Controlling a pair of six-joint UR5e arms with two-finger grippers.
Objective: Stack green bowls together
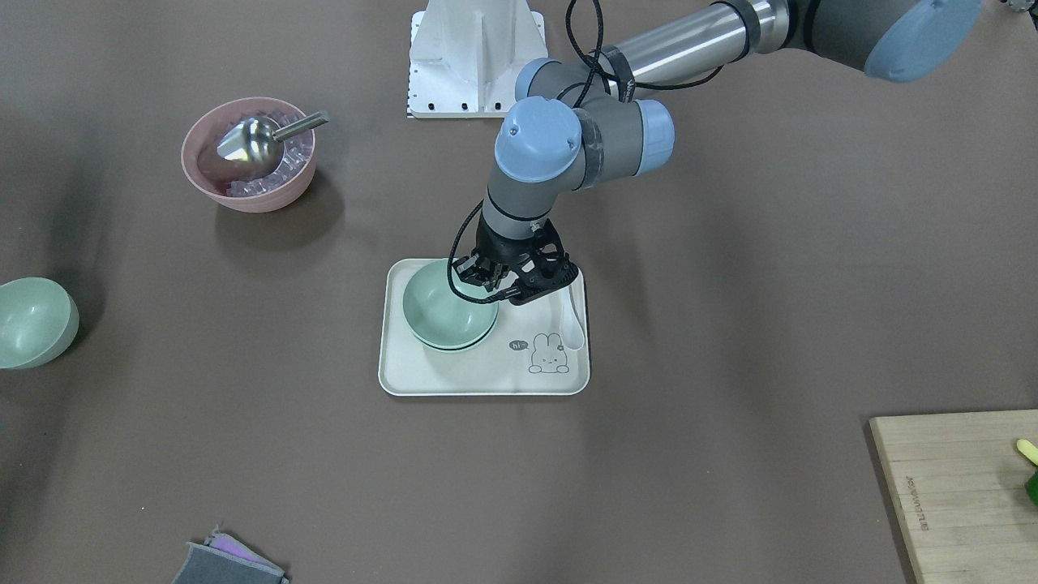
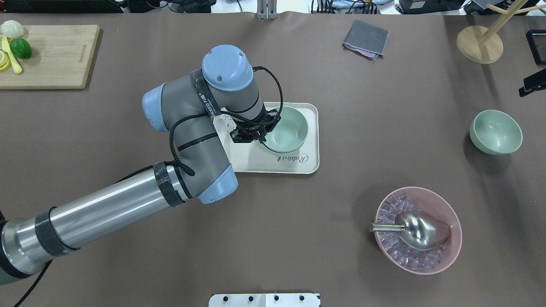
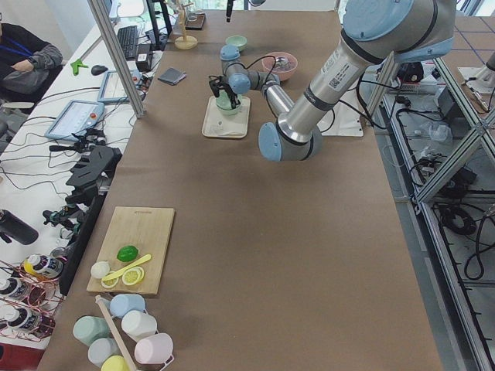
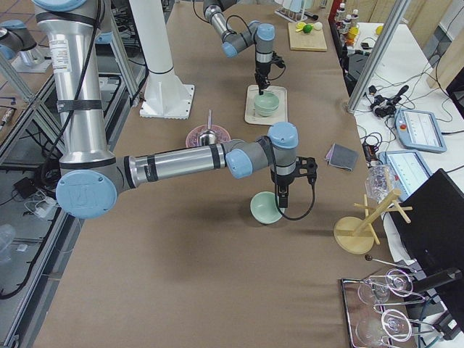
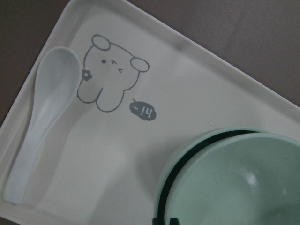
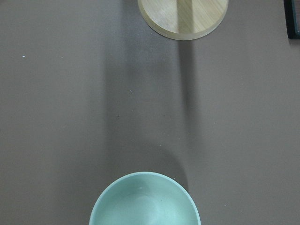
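Observation:
Two green bowls sit nested on a cream tray [image 1: 486,369]. The upper bowl [image 1: 442,312] rests slightly askew in the lower one, whose rim [image 5: 206,140] peeks out beside it. My left gripper [image 1: 485,284] is shut on the upper bowl's rim at the side nearest the robot. The third green bowl [image 2: 496,131] stands alone, upright and empty, on the table at my right. In the exterior right view my right gripper [image 4: 280,204] hangs just beside that bowl [image 4: 264,209]. I cannot tell whether it is open or shut.
A white spoon [image 5: 42,117] lies on the tray beside the bowls. A pink bowl [image 2: 454,243] holds ice and a metal scoop [image 2: 420,230]. A cutting board [image 2: 47,55], a grey cloth [image 2: 366,39] and a wooden stand [image 2: 480,44] line the far edge.

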